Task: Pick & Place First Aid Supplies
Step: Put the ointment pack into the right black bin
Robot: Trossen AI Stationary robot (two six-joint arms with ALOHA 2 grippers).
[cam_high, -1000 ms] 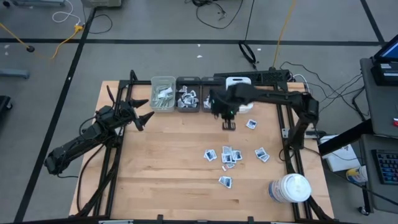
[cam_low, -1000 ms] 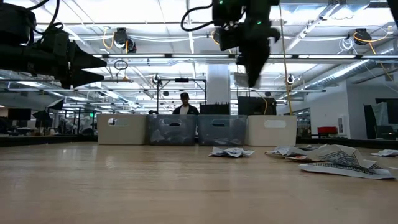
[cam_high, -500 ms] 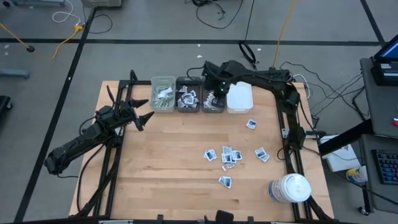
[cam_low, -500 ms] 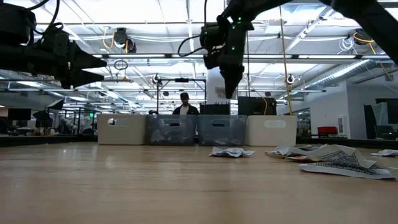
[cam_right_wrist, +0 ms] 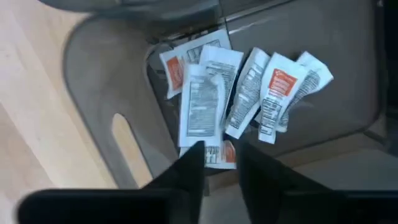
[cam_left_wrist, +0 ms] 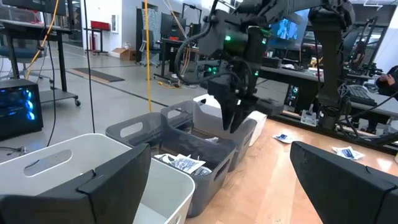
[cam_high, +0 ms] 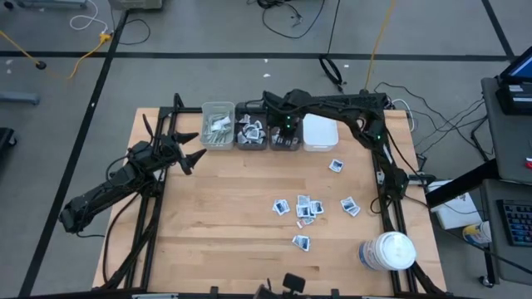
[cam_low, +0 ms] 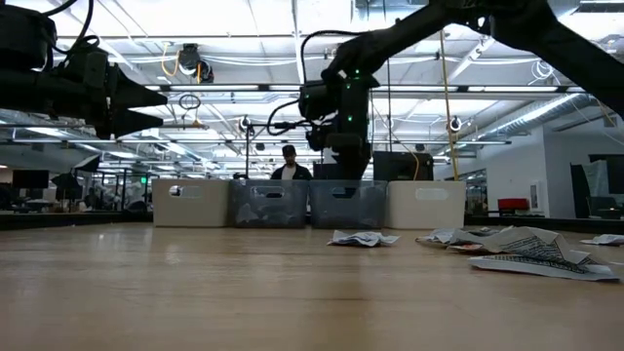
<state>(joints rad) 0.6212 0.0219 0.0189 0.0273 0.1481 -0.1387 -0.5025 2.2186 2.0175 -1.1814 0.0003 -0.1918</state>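
Sachets (cam_high: 309,208) — small, flat, white with dark print — lie scattered on the right half of the wooden worktop (cam_high: 224,216), most in a loose cluster near its middle, one apart nearer the bins (cam_high: 336,165) and one closer to the front edge (cam_high: 301,242). Along the far edge stands a row of four small bins: a pale one holding long wrapped strips (cam_high: 218,126), a dark grey one with crumpled sachets (cam_high: 250,130), a second dark grey bin (cam_high: 285,138), and a white bin (cam_high: 320,132) at the right end.

The right hand (cam_high: 285,124) reaches across from the right side and hangs over the second dark grey bin. Its wrist view looks straight down into that bin, where several sachets with orange-red and black print (cam_right_wrist: 249,93) lie in a small fan on the floor; the two dark fingers (cam_right_wrist: 186,168) stand a little apart with nothing between them, one sachet showing in the gap below.

The left hand (cam_high: 184,151) waits over the left part of the worktop, close to the pale bin, its fingers (cam_left_wrist: 93,180) spread wide and holding nothing.

A large white round jar (cam_high: 387,252) stands at the worktop's front right corner. In the low view a person (cam_low: 289,166) shows in the room behind the bins.
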